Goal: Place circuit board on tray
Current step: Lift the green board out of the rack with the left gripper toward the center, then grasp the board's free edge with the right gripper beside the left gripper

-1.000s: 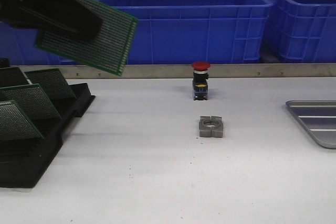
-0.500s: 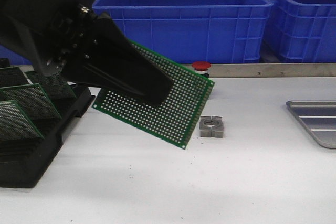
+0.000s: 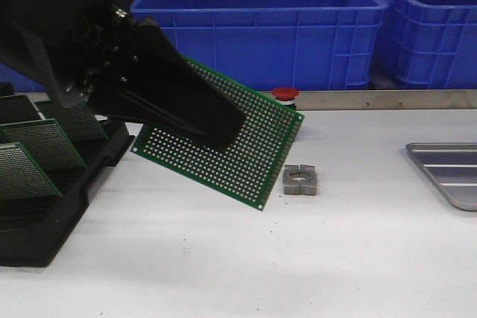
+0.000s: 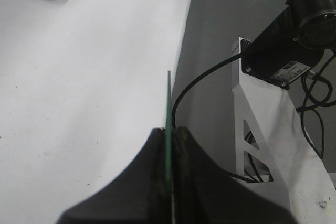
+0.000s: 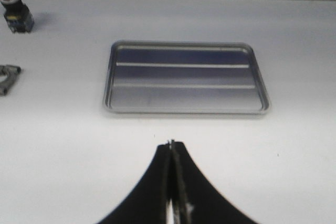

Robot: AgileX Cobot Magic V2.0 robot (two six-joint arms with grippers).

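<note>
left pincer [image 3: 223, 133] grips circuit board [image 3: 246, 150] | metal nut [image 3: 300, 180] between board and tray [image 3: 447, 169]; right pincer [image 5: 171, 153] closed, empty

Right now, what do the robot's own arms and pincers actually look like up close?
Everything visible is matte black. The left gripper sits on a bulky, boxy black wrist block and narrows into a long, flat black finger. Seen from the wrist cameras, each gripper, like the right gripper, shows two smooth black curved fingers tapering to a point. No markings or sleeves show.

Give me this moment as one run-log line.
left gripper: shut on circuit board, held tilted above table | right gripper: shut, holding nothing | tray: no board on it | step: placing not yet done
</note>
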